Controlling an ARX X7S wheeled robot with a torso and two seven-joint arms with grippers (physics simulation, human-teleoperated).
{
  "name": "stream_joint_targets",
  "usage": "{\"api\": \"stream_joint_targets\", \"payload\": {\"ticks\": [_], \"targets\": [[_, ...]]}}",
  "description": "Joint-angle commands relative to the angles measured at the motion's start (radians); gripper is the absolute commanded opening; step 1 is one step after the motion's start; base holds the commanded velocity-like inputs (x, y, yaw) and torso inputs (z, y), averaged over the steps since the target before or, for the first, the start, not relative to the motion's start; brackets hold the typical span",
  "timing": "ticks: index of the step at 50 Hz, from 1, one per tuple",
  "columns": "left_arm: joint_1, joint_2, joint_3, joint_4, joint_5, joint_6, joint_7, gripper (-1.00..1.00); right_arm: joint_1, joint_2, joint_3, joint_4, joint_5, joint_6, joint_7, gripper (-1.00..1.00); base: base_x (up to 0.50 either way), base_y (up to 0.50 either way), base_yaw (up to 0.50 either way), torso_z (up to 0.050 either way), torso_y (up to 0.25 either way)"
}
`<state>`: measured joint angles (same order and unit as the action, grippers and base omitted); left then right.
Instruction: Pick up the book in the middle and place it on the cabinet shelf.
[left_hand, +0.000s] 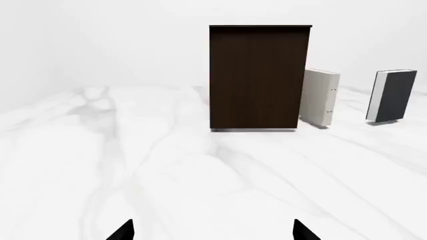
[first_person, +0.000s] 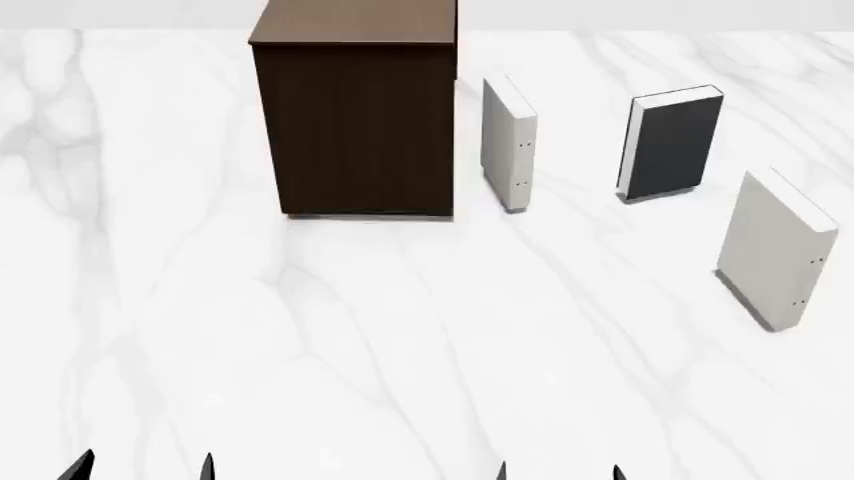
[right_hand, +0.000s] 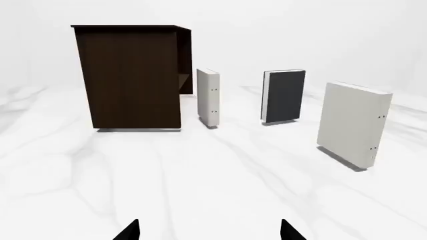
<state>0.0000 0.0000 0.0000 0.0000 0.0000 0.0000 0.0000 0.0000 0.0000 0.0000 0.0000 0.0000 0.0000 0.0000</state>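
Observation:
The dark grey book (first_person: 677, 143) stands upright on the white marble surface, between two whitish books. It also shows in the left wrist view (left_hand: 395, 95) and the right wrist view (right_hand: 285, 95). The wood-grain cabinet (first_person: 358, 115) stands far left of the books; it also shows in the left wrist view (left_hand: 259, 77) and the right wrist view (right_hand: 130, 75), where a side opening with a shelf shows. My left gripper (first_person: 142, 468) (left_hand: 212, 231) and right gripper (first_person: 558, 471) (right_hand: 209, 231) are open and empty, low at the near edge, far from the book.
One whitish book (first_person: 509, 143) stands next to the cabinet's right side. Another whitish book (first_person: 777, 249) stands nearer, at the right. The marble surface (first_person: 400, 340) stretches between the grippers and the objects.

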Motion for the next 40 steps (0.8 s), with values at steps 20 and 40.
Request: {"api": "stream_joint_targets", "payload": {"ticks": [20, 40], "targets": [[-0.015, -0.059, 0.072, -0.015, -0.047, -0.035, -0.086, 1.00, 0.013, 0.058, -0.064, 0.027, 0.064, -0.003, 0.086, 1.00, 0.00, 0.00, 0.00, 0.000, 0.000], [-0.010, -0.059, 0.072, 0.021, 0.004, -0.063, -0.099, 1.00, -0.007, 0.054, -0.051, -0.010, 0.036, -0.054, 0.121, 1.00, 0.00, 0.00, 0.00, 0.000, 0.000]]}}
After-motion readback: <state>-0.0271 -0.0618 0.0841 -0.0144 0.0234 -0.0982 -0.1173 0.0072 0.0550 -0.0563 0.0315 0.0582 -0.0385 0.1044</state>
